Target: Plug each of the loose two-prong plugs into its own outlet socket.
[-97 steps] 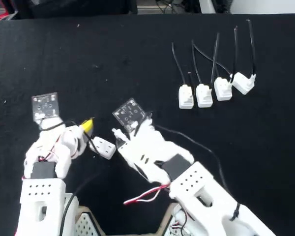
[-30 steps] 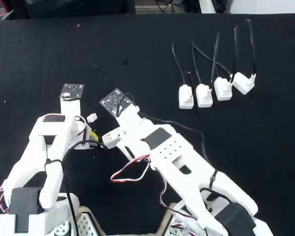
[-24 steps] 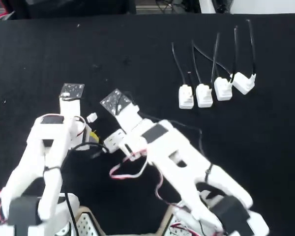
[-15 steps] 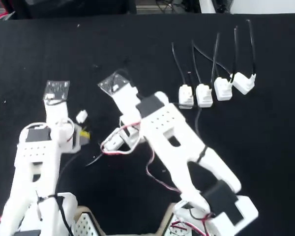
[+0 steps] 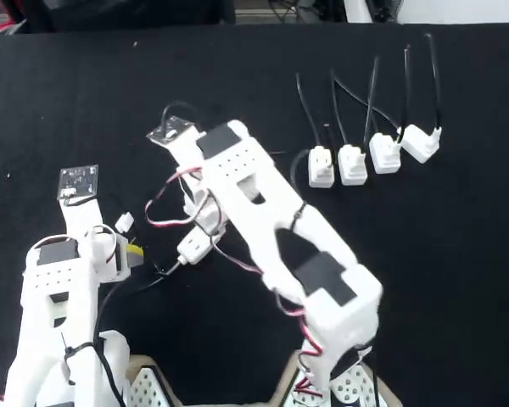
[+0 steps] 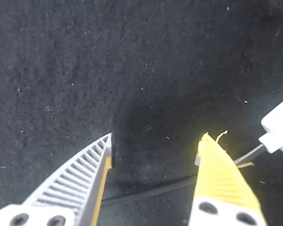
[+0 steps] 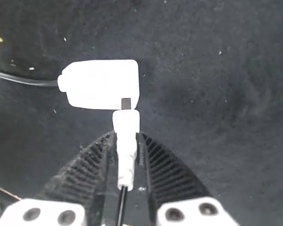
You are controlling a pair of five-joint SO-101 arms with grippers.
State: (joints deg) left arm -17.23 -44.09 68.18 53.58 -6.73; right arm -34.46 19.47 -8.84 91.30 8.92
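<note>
My right gripper [image 7: 126, 137] is shut on a small white two-prong plug [image 7: 126, 141], whose tip is over the edge of a white outlet socket [image 7: 101, 84]. From above, that socket [image 5: 192, 246] lies left of the table's centre, under the raised right arm, with the right gripper [image 5: 205, 219] right over it. My left gripper [image 6: 155, 139] is open with only black cloth between its grey and yellow fingers. The same socket [image 6: 279, 125] shows just beyond the yellow finger. The left gripper [image 5: 129, 253] sits to the left of the socket, apart from it.
Several other white sockets [image 5: 352, 164] with plugs and thin black cords lie in a row at the far right. A black cord [image 6: 151, 190] runs across the cloth below the left gripper. The black tablecloth [image 5: 85, 93] covers the whole table.
The right arm has reared up and its wrist has swung toward the far side, still holding the plug at the socket. The left arm has drawn back to the left, away from the socket.
</note>
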